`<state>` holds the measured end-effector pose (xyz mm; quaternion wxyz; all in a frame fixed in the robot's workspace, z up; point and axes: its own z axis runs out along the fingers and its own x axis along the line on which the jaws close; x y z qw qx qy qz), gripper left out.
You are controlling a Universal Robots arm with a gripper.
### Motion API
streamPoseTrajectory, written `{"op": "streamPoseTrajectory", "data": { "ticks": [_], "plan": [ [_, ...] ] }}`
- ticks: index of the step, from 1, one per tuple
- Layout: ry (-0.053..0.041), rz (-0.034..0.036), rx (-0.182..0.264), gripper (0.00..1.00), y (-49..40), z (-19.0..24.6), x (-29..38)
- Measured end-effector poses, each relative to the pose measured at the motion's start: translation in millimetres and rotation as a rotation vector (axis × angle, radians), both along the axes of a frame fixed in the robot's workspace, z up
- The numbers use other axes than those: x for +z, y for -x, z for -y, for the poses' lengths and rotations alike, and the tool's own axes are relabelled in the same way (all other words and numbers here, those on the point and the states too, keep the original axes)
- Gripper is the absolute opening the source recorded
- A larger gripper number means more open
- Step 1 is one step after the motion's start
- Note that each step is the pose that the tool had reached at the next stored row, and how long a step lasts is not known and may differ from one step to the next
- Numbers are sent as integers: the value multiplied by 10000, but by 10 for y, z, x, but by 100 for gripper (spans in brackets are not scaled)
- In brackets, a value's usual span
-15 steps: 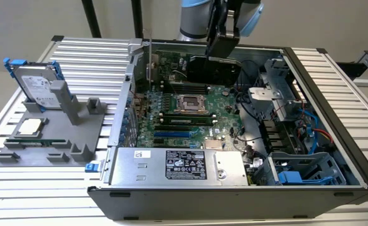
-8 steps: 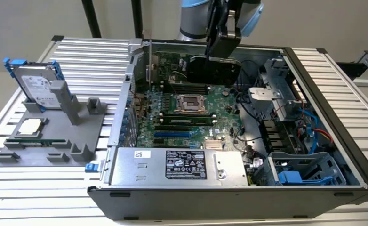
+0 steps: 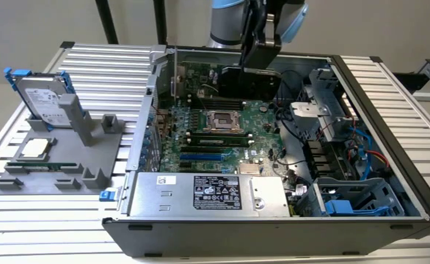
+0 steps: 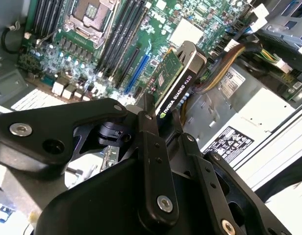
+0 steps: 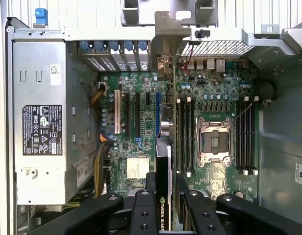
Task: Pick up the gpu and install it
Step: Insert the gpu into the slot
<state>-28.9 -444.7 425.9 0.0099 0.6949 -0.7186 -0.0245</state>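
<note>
Your arm (image 3: 226, 22) hung over the open computer case (image 3: 382, 118), its jaws pinching the gpu (image 3: 250, 83) by its upper edge. The gpu stood on edge above the motherboard (image 3: 222, 137), toward the far end of the case in the exterior view. Its lower edge did not touch a slot. In the first wrist view it sat between 2 black fingers (image 5: 142, 210), over the long slots beside the memory slots. At the exterior view's left, a hard drive (image 3: 43, 102) stood in a grey holder (image 3: 98, 148) on the tabletop (image 3: 105, 60).
</note>
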Motion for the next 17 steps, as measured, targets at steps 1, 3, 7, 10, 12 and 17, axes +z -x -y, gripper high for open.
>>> {"op": "streamPoseTrajectory", "data": {
  "ticks": [1,3,7,10,12,17],
  "plan": [
    [1,0,0,0,0,0,-6],
    [1,1,0,0,0,0,-18],
    [14,6,0,0,0,0,-40],
    [104,9,-1,0,1,0,-54],
    [242,10,0,0,0,0,-65],
    [452,20,0,0,0,0,-97]
  ]
}}
